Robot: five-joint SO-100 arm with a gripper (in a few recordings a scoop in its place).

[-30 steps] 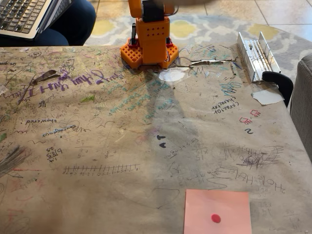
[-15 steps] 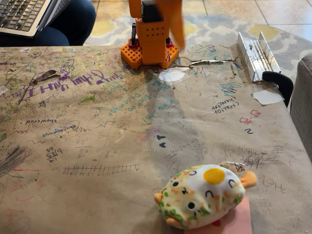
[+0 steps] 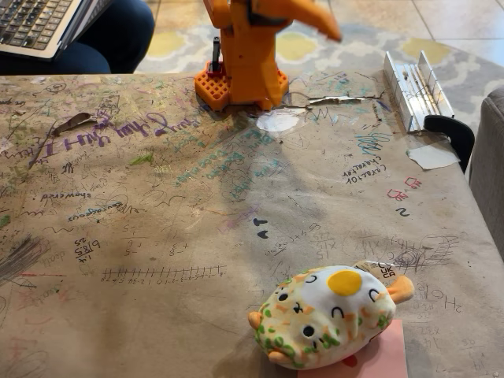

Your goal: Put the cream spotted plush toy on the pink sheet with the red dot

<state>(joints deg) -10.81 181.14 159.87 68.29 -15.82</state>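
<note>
Plush toy [image 3: 327, 315] lying long axis crosswise, covering most of pink sheet [image 3: 382, 356] at near counter [image 3: 157, 236] edge. Arm [image 3: 250, 47] raised well beyond toy, far side; jaws' state indeterminate.

home, tiled floor [image 3: 465, 20], rug [image 3: 362, 39] (patterned)

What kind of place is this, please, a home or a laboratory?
Probably a home: the table wears scribbled brown paper, the floor behind is tiled with a patterned rug, and a person with a laptop sits close by.
</note>
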